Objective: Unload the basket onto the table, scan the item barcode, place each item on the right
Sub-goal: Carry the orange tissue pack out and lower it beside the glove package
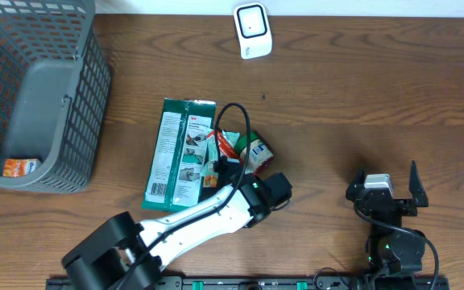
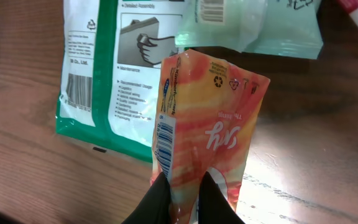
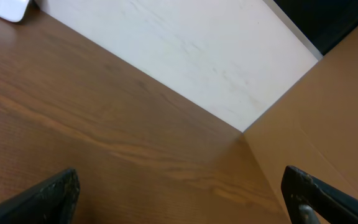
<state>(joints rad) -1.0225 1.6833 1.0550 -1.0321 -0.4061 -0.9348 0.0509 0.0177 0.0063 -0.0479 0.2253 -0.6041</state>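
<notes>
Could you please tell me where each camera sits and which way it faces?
Overhead: above the brown wooden table, looking straight down on grey mesh basket, white scanner, both arms.
Left wrist: on the left arm, looking along its shut jaws at the orange printed pouch they pinch.
Right wrist: on the right arm, facing across the table to a pale panel; open jaws at lower corners.
Shared: the green-and-white flat packet, overhead and left wrist.

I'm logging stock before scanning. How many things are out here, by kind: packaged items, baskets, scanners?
Packaged items: 5 (green-and-white packet, orange pouch in the left gripper, pale green packet, red-and-white pack, orange item in the basket)
Baskets: 1
Scanners: 1
Total: 7
</notes>
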